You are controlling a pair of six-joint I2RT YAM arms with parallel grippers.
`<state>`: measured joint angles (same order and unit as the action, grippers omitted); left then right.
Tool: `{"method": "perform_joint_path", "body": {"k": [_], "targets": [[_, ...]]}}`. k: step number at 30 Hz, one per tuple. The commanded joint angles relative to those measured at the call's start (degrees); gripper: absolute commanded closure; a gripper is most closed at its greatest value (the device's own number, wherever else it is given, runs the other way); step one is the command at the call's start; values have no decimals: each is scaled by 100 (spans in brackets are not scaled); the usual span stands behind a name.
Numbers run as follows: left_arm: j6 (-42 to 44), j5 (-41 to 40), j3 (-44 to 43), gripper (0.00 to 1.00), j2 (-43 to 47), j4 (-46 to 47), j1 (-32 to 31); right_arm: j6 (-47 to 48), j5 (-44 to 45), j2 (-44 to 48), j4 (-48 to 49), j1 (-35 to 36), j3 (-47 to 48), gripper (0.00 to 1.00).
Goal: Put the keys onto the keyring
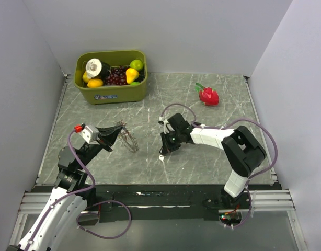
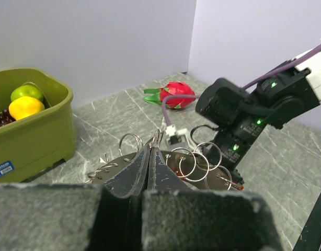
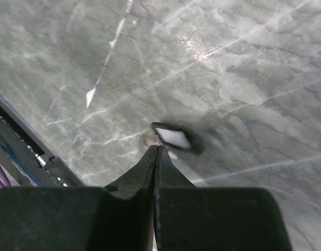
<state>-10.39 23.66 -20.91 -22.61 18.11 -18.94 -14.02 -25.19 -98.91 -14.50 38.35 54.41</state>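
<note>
My left gripper (image 1: 116, 134) is shut on a round metal plate (image 2: 173, 168) that carries several wire keyrings (image 2: 201, 158) and holds it above the table at centre left. The bunch of keyrings also shows in the top view (image 1: 129, 140). A small red piece (image 2: 240, 186) shows at the plate's right edge. My right gripper (image 1: 163, 150) points down at the table a short way right of the rings. In the right wrist view it (image 3: 156, 148) is shut, with a blurred dark-rimmed, white-headed key (image 3: 173, 137) at its tips, just above the marble. Other keys are out of view.
An olive-green bin (image 1: 111, 93) of toy fruit stands at the back left. A red dragon fruit toy (image 1: 208, 96) lies at the back right. Grey walls close in the table on three sides. The table's near edge rail (image 3: 24, 157) is close to the right gripper.
</note>
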Motion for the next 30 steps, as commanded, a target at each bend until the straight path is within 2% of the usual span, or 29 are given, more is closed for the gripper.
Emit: {"method": "perform_joint_path", "body": {"k": [1,10,15,16,18,21,30], "targets": [[-77,-37,-63,99,64,386,13,189,58,635,0,-73,43,100],[-112,-37,-36,99,64,395,13,312,119,575,53,-82,8,100],[-112,-20,-28,99,55,404,13,453,173,197,-246,-82,254,100],[-112,-28,-28,99,55,413,13,462,138,241,-203,-82,219,87],[-121,-37,-36,99,55,386,13,435,41,381,-10,-82,79,73],[-130,-46,-19,99,72,395,13,400,-82,495,96,-91,-1,62],[-130,-46,-36,99,73,378,13,198,110,320,-44,-196,122,64]]}}
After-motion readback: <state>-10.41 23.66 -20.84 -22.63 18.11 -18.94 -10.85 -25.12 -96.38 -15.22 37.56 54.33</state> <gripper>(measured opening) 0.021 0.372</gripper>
